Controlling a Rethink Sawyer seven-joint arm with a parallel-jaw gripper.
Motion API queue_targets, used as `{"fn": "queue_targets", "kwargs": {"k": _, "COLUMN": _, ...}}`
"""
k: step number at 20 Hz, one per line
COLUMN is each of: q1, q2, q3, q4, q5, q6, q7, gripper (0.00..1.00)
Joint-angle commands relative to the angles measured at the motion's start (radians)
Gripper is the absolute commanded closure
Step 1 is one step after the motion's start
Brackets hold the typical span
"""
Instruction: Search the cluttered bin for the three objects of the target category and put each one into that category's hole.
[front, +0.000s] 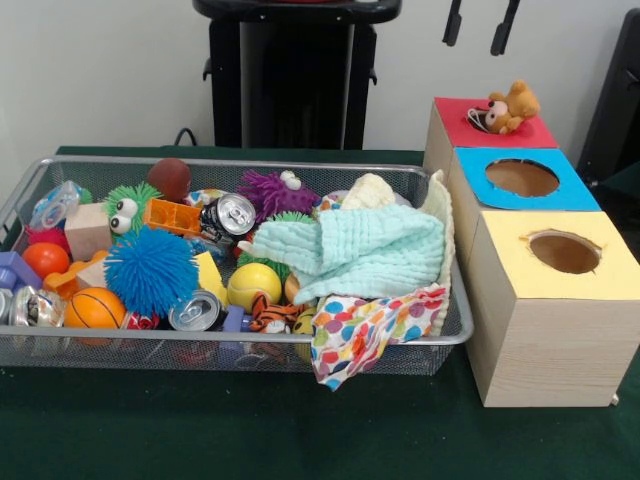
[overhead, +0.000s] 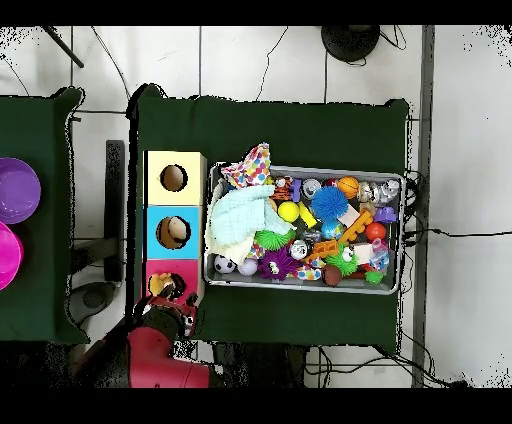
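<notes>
Pale wall (front: 100, 70) behind; dark green cloth (front: 200, 430) over table; tiled floor (overhead: 460, 150), cables trailing.

Green table (front: 250, 430): bin (front: 230, 347), three boxes (front: 545, 330)

The wide, shallow basket of silver wire mesh with a thick metal rim (front: 40, 165) (overhead: 305, 285) sits flat on the green-covered table, heaped with toys, cans, balls and cloths; a pale mint cloth and a spotted cloth drape over its end nearest the boxes. The round hole in the red-painted top of a pale wooden box (front: 478, 121) (overhead: 175, 288) lies just beside that end, farthest in the row, and a small brown stuffed bear partly covers it
</notes>
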Motion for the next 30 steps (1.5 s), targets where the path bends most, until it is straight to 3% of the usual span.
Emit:
{"fn": "queue_targets", "kwargs": {"k": 1, "q1": -0.021, "q2": 0.014, "q3": 0.02, "q4": -0.062, "q5": -0.042, "q6": 0.047, "q7": 0.12, "gripper": 0.0}}
{"fn": "queue_targets", "kwargs": {"k": 15, "q1": -0.052, "q2": 0.02, "q3": 0.147, "q4": -0.023, "q5": 0.024, "q6": -0.023, "q7": 0.182, "gripper": 0.0}}
{"fn": "queue_targets", "kwargs": {"k": 30, "q1": 0.062, "q2": 0.088, "q3": 0.1, "q4": -0.082, "q5": 0.089, "q6": 0.021, "q7": 0.263, "gripper": 0.0}}
